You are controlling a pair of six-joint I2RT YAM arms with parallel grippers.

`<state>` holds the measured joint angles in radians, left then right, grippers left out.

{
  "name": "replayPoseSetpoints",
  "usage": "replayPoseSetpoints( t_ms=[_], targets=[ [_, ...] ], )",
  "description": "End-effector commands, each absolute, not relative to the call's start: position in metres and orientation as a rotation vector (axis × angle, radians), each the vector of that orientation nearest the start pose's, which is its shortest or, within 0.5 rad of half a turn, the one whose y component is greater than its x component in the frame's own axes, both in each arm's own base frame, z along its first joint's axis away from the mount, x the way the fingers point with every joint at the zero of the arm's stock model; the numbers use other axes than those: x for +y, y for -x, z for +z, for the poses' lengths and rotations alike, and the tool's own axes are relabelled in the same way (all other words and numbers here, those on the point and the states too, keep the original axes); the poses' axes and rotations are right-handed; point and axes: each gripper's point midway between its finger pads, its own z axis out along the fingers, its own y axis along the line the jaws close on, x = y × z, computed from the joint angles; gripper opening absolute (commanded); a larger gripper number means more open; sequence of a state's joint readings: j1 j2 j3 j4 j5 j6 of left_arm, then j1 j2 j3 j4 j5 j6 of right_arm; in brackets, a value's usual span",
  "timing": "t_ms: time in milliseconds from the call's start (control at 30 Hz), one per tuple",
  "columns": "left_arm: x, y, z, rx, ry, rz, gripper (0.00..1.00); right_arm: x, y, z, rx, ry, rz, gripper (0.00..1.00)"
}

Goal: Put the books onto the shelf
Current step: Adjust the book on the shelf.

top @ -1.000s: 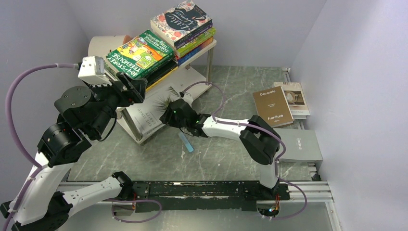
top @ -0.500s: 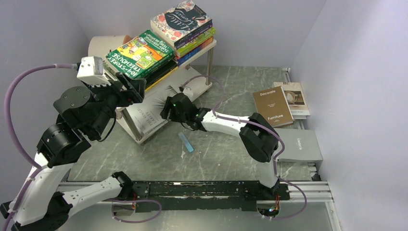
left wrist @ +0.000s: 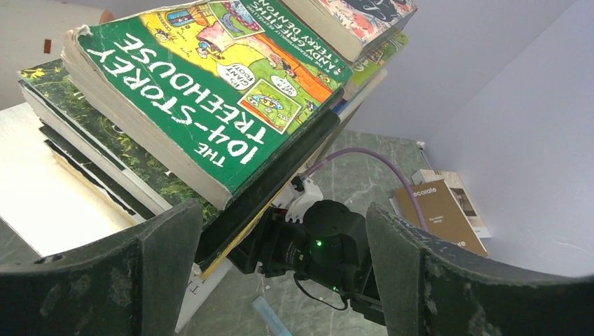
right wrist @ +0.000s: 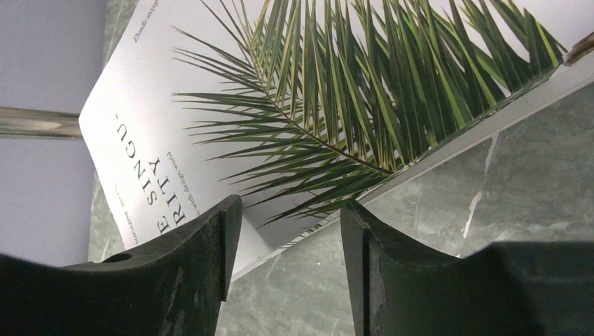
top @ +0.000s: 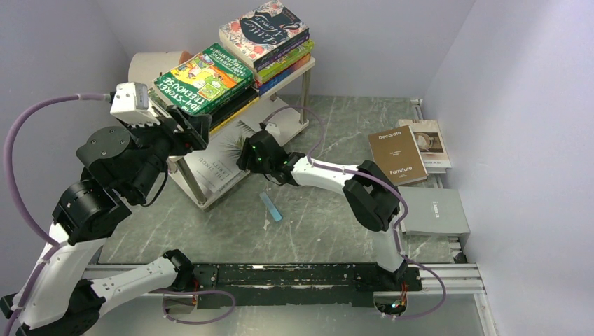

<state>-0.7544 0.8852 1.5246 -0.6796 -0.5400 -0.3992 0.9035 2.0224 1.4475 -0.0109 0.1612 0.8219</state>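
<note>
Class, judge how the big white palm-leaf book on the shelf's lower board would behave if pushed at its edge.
Palm-leaf book looks thin and wide, so it probably slides flat rather than tipping. Its smooth cover may slip against the right tool.

Books point(top: 231, 63) stacked on white shelf point(top: 309, 67), top tier.
</note>
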Motion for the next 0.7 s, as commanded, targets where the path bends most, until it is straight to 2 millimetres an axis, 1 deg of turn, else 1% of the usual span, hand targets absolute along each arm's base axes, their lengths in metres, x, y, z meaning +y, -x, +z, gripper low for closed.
replayPoseSetpoints(
  t_ms=[0,67,200,233,300,367,433,500,567,667],
  targets=[
    [-0.105,-0.228,0.47,1.603,0.137,-0.439,0.9,0.451,-0.35,0.116,2.233,0.031,0.841,0.57],
    [-0.105,-0.227,0.47,1.603,0.135,-0.441,0.9,0.446,-0.349,0.123,2.22,0.015,0.837,0.6],
    [-0.105,-0.225,0.472,1.598,0.13,-0.453,0.9,0.43,-0.347,0.148,2.183,-0.02,0.862,0.65],
    [-0.106,-0.225,0.472,1.598,0.127,-0.456,0.9,0.423,-0.347,0.159,2.165,-0.034,0.87,0.68],
    [-0.106,-0.224,0.473,1.594,0.122,-0.463,0.9,0.407,-0.346,0.172,2.142,-0.062,0.864,0.71],
    [-0.108,-0.222,0.475,1.59,0.104,-0.474,0.9,0.382,-0.347,0.18,2.124,-0.1,0.826,0.72],
    [-0.114,-0.22,0.477,1.584,0.071,-0.498,0.91,0.346,-0.352,0.181,2.124,-0.16,0.74,0.73],
    [-0.121,-0.218,0.478,1.575,0.024,-0.529,0.91,0.302,-0.359,0.182,2.115,-0.239,0.655,0.73],
    [-0.131,-0.216,0.48,1.567,-0.034,-0.564,0.91,0.253,-0.365,0.183,2.094,-0.309,0.565,0.74],
    [-0.147,-0.212,0.48,1.563,-0.121,-0.612,0.91,0.174,-0.374,0.189,2.04,-0.409,0.393,0.78]
  ],
)
